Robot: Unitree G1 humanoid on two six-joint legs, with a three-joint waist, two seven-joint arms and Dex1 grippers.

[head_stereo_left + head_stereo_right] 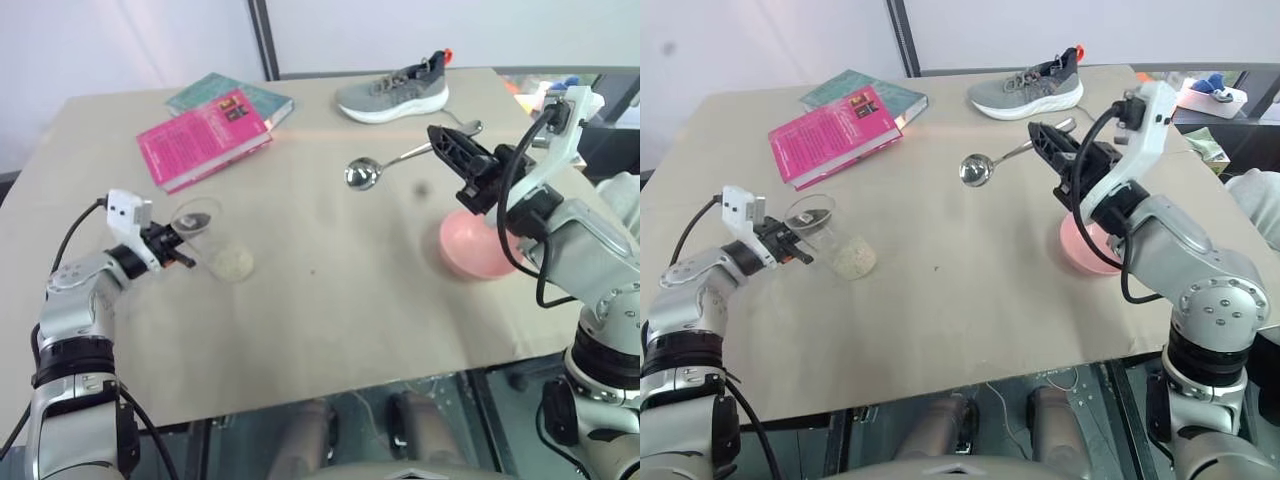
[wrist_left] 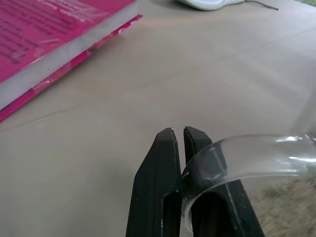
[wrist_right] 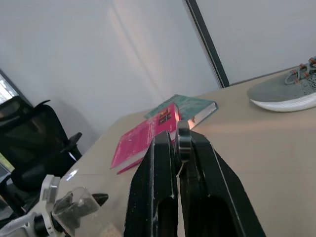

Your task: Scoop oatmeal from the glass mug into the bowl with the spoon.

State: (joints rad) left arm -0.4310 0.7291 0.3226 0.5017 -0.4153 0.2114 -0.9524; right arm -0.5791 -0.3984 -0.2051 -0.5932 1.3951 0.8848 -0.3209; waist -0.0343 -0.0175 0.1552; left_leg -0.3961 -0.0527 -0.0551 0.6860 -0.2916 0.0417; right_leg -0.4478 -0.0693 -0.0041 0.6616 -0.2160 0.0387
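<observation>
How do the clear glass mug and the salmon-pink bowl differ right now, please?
The clear glass mug is see-through and holds pale oatmeal; the salmon-pink bowl is opaque. The mug is tilted, its rim pinched by the left gripper; the bowl sits flat and is wider. Only the bowl stands on the table.

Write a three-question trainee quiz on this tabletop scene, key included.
1. True or false: the left gripper has its fingers closed on the rim of the glass mug.
2. What does the right gripper hold? A) a fork B) the spoon C) a cloth
3. Fill in: the pink book lies on top of a ____ book.

Key
1. True; the mug is held tilted, with the oatmeal in its lower end.
2. B; the spoon is raised over the table, beside the bowl.
3. Teal.
</observation>
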